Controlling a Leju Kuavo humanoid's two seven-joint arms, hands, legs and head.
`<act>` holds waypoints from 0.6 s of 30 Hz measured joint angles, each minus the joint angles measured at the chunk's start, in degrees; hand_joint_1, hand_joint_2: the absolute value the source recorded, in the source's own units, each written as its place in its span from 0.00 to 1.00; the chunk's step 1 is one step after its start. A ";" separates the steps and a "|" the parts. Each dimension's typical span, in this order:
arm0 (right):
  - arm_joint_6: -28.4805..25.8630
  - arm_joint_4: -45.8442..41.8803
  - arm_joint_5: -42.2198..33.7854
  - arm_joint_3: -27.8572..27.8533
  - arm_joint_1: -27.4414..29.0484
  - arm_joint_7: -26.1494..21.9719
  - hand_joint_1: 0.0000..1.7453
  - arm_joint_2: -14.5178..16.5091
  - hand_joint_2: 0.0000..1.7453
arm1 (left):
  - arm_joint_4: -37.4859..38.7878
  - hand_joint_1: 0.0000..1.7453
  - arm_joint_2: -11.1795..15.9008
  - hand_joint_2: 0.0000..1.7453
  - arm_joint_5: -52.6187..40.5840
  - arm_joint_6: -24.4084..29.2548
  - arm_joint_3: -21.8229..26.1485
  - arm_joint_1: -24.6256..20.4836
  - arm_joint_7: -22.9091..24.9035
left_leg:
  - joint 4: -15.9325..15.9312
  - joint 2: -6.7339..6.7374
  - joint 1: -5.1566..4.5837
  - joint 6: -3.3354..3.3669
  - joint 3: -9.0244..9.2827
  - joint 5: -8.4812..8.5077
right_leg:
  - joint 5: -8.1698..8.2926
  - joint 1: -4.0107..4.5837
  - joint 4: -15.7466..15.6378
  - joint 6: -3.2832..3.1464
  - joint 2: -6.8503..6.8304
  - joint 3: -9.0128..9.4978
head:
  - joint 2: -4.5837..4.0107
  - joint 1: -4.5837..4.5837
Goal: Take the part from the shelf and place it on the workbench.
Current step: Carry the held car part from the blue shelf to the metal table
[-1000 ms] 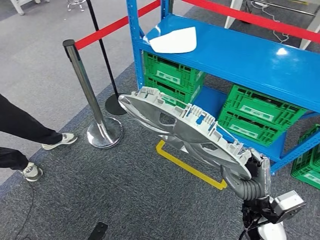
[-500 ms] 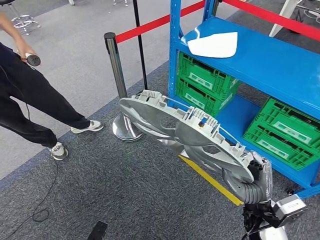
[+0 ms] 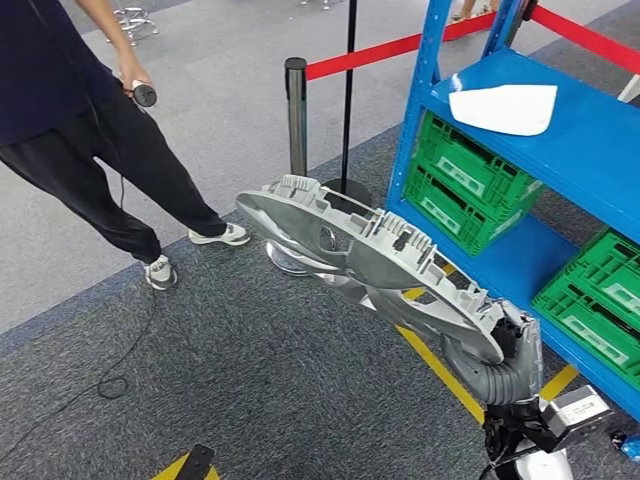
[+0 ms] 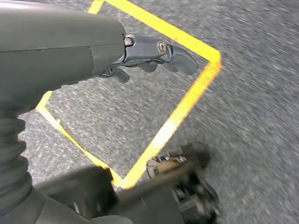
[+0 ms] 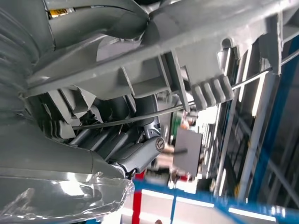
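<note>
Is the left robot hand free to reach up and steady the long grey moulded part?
Probably yes: the left robot hand hangs empty over carpet, and the long grey moulded part has open space alongside.

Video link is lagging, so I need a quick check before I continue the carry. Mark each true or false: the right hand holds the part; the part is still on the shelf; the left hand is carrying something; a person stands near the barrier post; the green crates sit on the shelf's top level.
1. The right hand holds the grey part. True.
2. The part lies on the blue shelf. False: it is held in the air over the carpet, beside the shelf.
3. The left hand carries something. False: it hangs with nothing in it above the floor.
4. A person stands near the barrier post. True.
5. The green crates sit on the top level. False: they sit below it.
</note>
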 joint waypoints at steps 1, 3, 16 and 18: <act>0.01 -0.01 0.02 0.00 -0.02 0.01 1.00 0.00 1.00 | 0.01 0.00 0.03 1.00 0.01 0.23 0.00 0.08 0.49 | -0.16 -0.67 0.09 0.34 0.03 0.12 | -0.42 -0.15 0.37 0.30 0.74 -0.11 | 0.00 0.02; 0.03 -0.01 0.03 0.01 -0.04 0.06 1.00 0.00 1.00 | 0.02 0.00 0.02 1.00 0.23 0.68 0.01 0.08 2.28 | -0.44 -1.98 0.39 1.04 0.15 0.36 | -2.75 -0.40 4.16 0.71 3.65 -1.79 | 0.00 0.26; 0.16 0.27 0.30 0.40 -1.31 0.92 1.00 0.11 1.00 | 0.09 0.00 -0.18 1.00 1.37 0.20 0.11 0.60 7.42 | 0.47 -10.03 1.05 -0.86 -1.27 0.97 | 0.67 -1.02 1.15 0.04 9.55 -1.37 | 0.00 0.48; 0.13 0.29 0.36 0.67 -1.50 1.08 1.00 0.30 1.00 | 0.16 0.00 -0.14 1.00 1.06 -0.24 0.04 0.63 8.58 | 3.24 -6.86 0.82 -1.29 -2.65 -0.79 | 0.90 -0.97 0.89 -0.64 8.09 -1.26 | 0.00 0.18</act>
